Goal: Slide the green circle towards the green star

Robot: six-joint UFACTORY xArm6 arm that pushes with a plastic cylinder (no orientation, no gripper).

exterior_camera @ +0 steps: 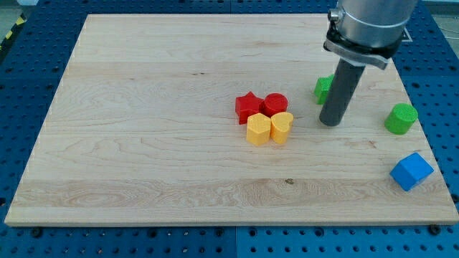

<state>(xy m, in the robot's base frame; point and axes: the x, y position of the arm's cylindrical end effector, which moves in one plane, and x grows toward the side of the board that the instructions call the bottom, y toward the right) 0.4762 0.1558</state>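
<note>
The green circle (401,118) stands near the board's right edge. The green star (324,88) lies to its left, partly hidden behind my rod. My tip (330,123) rests on the board just below the green star, between the central block cluster and the green circle. It is well to the left of the green circle and not touching it.
A cluster sits mid-board: a red star (248,107), a red circle (275,104), a yellow hexagon (258,130) and a yellow heart (282,127). A blue cube (411,170) lies at the lower right, close to the wooden board's (143,143) right edge.
</note>
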